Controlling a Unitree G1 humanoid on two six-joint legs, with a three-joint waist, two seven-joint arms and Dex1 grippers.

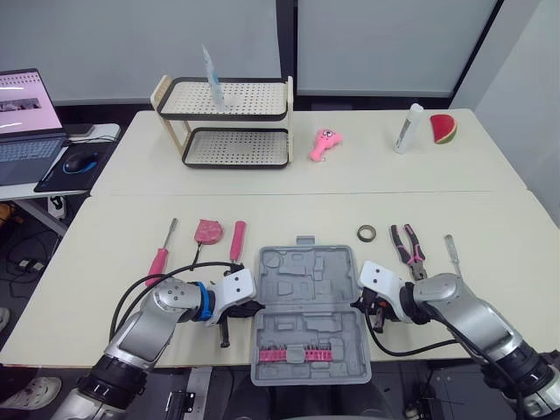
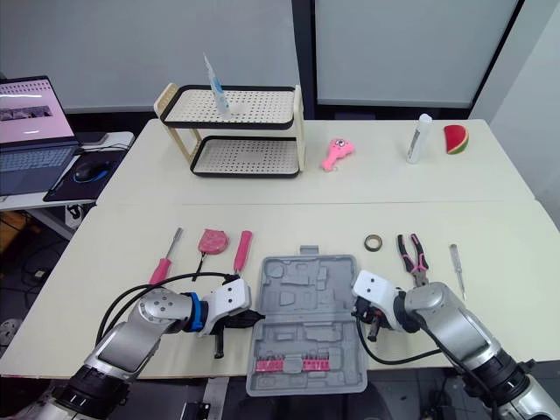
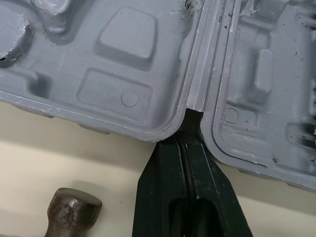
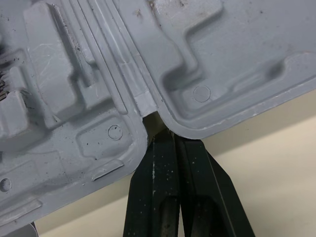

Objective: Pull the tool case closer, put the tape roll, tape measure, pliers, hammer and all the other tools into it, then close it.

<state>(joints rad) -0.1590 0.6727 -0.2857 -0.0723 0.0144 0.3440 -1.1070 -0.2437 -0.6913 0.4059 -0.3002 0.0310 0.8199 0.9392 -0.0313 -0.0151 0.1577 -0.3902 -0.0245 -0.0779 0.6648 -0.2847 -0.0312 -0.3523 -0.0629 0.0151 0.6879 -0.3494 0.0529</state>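
The grey tool case (image 1: 306, 284) lies open flat at the table's front middle, with a row of pink bits (image 1: 297, 353) in its near half. My left gripper (image 1: 252, 308) is shut, its tips (image 3: 186, 140) at the hinge notch on the case's left edge. My right gripper (image 1: 359, 304) is shut too, its tips (image 4: 165, 138) at the hinge notch on the right edge. The hammer (image 1: 225, 331) lies under my left wrist. A red screwdriver (image 1: 160, 259), a pink tape measure (image 1: 208, 230) and a red-handled tool (image 1: 237, 240) lie left of the case. The tape roll (image 1: 367, 233), pliers (image 1: 408, 245) and a small screwdriver (image 1: 452, 254) lie to its right.
A two-tier perforated rack (image 1: 226, 122) stands at the back left. A pink toy (image 1: 324, 143), a white bottle (image 1: 408, 129) and a watermelon slice (image 1: 444, 129) sit on the far table. A laptop (image 1: 26, 114) stands on a side desk to the left.
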